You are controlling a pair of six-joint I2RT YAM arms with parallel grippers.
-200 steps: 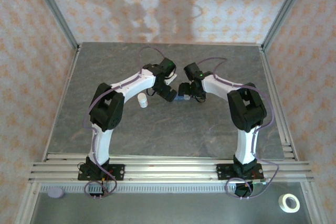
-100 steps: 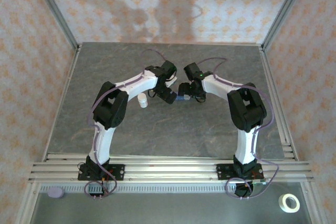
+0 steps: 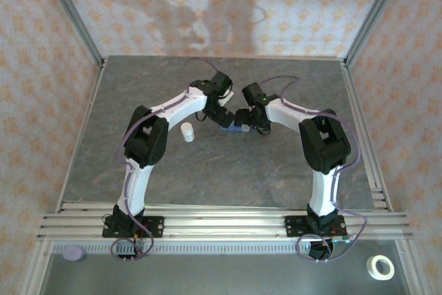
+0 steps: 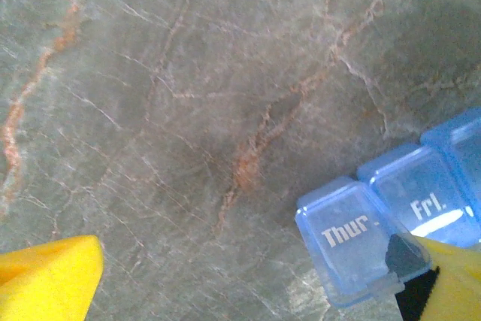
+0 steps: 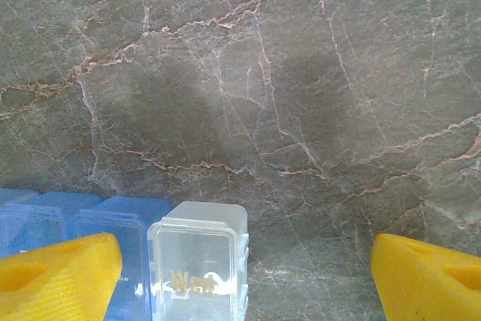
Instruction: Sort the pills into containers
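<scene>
The grey marbled stone tabletop point(image 3: 207, 170) carries a translucent blue pill-organiser strip point(image 4: 391, 216). The left fingers point(image 4: 458, 287) are spread wide, one touching its "Thur" end. The right fingers point(image 5: 56, 272) are apart, with its clear end compartment just inside one. A small white cylindrical bottle point(image 3: 187, 131) stands outside the left fingers.

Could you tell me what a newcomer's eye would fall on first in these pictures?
The left arm and right arm meet nearly tip to tip at mid-table over a blue pill organiser, with a small white bottle standing to the left of it. Close up, the left wrist view shows lids marked Thur and Fri. The right wrist view shows one clear compartment ending the blue row, between wide-spread yellow fingers.
</scene>
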